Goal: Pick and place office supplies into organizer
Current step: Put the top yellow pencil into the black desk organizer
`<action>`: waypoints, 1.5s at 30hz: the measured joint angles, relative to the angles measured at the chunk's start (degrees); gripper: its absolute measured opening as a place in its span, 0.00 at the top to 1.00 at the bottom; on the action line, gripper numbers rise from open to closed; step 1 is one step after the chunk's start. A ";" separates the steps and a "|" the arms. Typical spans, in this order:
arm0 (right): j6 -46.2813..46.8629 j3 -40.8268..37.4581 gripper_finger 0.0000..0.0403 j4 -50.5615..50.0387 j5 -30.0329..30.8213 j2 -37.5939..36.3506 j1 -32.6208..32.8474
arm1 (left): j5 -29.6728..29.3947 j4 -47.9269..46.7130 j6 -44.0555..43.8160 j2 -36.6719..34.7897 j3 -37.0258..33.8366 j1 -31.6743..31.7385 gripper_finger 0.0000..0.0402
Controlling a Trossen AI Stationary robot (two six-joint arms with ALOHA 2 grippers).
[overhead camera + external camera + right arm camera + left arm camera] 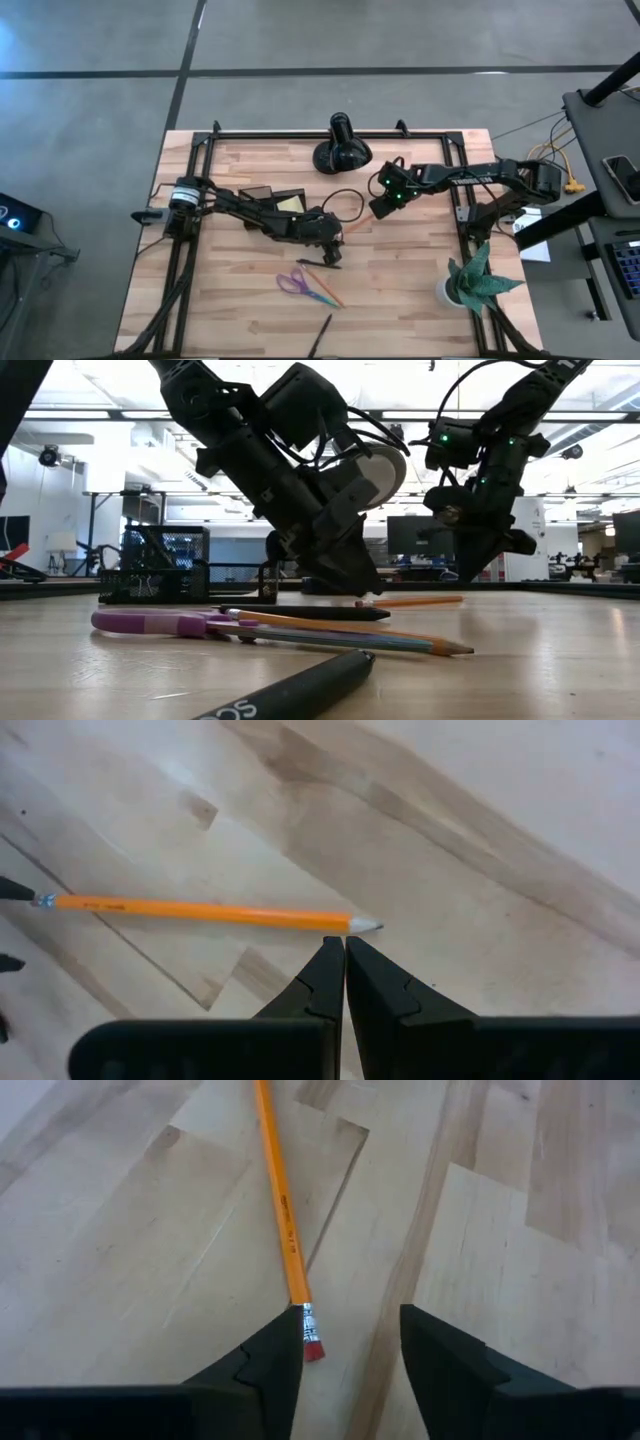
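Observation:
An orange pencil [355, 222] lies flat on the wooden table between my two grippers. My left gripper [350, 1325] is open, slanting down over the pencil's eraser end [312, 1342], which lies just inside one finger [275, 1355]. My right gripper [345, 948] is shut, its tips beside the pencil's sharpened end [366, 926]. The black organizer [262, 195] stands to the left of centre, under my left arm, with a yellow sticky-note pad [287, 203] in it. Purple-handled scissors [295, 282] and a black pen [320, 263] lie nearer the front edge. My left gripper has the pencil's eraser end [314, 1348] right at the inner side of one finger; whether they touch, I cannot tell. My right gripper's shut tips stand right by the pencil's sharpened end [350, 924]; whether they touch it, I cannot tell.
A black dome lamp [342, 150] stands at the far edge. A green plant in a white pot [470, 282] is at the near right. A second pencil [328, 293] lies beside the scissors and a black marker [320, 335] at the front edge.

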 joint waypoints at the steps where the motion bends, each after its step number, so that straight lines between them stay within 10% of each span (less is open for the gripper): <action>1: 0.00 -0.15 0.98 0.26 0.00 0.00 0.02 | -0.24 0.01 0.02 0.00 0.00 0.00 0.65; 45: 4.52 -6.56 0.98 10.58 2.14 0.07 -0.20 | -4.18 -1.26 1.42 0.07 -0.46 0.37 0.67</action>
